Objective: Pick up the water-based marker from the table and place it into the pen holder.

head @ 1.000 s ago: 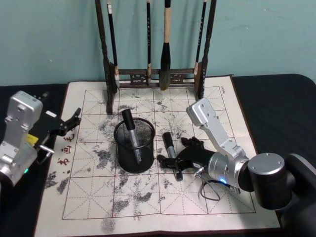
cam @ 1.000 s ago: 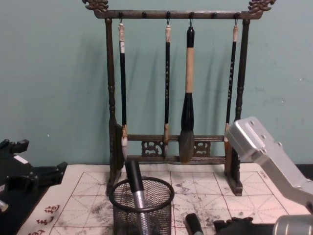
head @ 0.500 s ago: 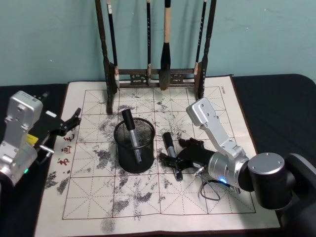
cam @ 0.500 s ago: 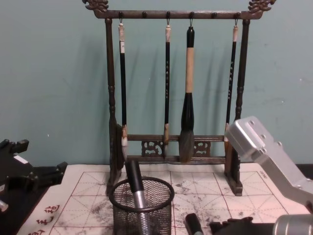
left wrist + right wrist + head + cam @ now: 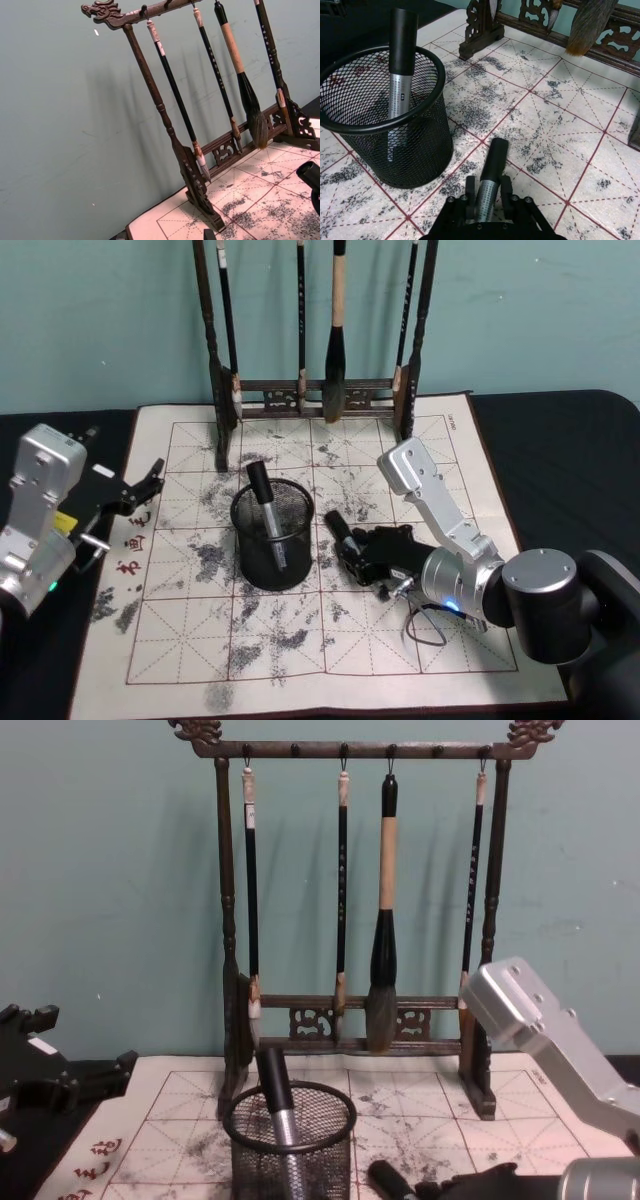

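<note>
The pen holder (image 5: 272, 540), a black wire-mesh cup, stands on the inked calligraphy mat with one silver, black-capped marker (image 5: 263, 502) leaning inside it. Just right of the cup, my right gripper (image 5: 352, 552) is shut on a second water-based marker (image 5: 340, 535), its black cap pointing away from me. In the right wrist view the marker's (image 5: 489, 172) silver barrel sits between the fingers (image 5: 470, 189), low over the mat, beside the pen holder (image 5: 350, 125). The chest view shows the pen holder (image 5: 290, 1145) and the held marker (image 5: 388, 1182). My left gripper (image 5: 140, 490) is parked open at the mat's left edge.
A tall dark wooden brush rack (image 5: 318, 395) with several hanging brushes stands at the back of the mat (image 5: 300, 640), behind the cup. Black table cloth (image 5: 560, 450) lies on either side. Free mat lies in front of the cup.
My right gripper has moved forward over the marker lying on the mat and shut on its barrel. The marker's cap end has swung slightly toward the cup. The left arm has not moved.
</note>
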